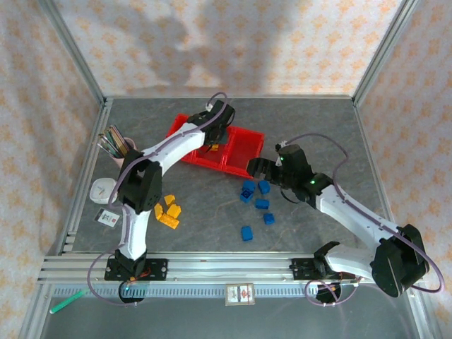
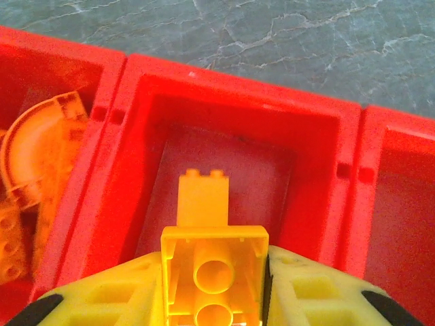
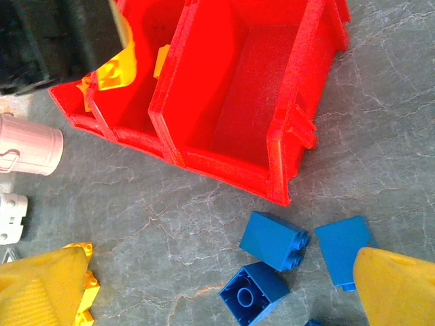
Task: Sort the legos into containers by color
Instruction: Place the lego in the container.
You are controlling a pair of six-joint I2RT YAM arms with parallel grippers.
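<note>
L gripper point(image 2: 214, 282) clamped on a yellow brick point(image 2: 214, 255), hollow underside twd cam, held over the mid bin of the red tray point(image 2: 238, 88). A yellow bit w/ studs shows just past it in that bin; can't tell if it's a separate pc. Orange pcs point(image 2: 41, 176) lie in the end bin next door. R gripper point(image 3: 224, 292) is wide open, nothing btwn fingers, above blue bricks point(image 3: 273, 239) on the table point(image 3: 170, 224) just off tray's other end. Loose yellow bricks point(image 1: 168, 210) sit near tray's front, L-arm side.
</note>
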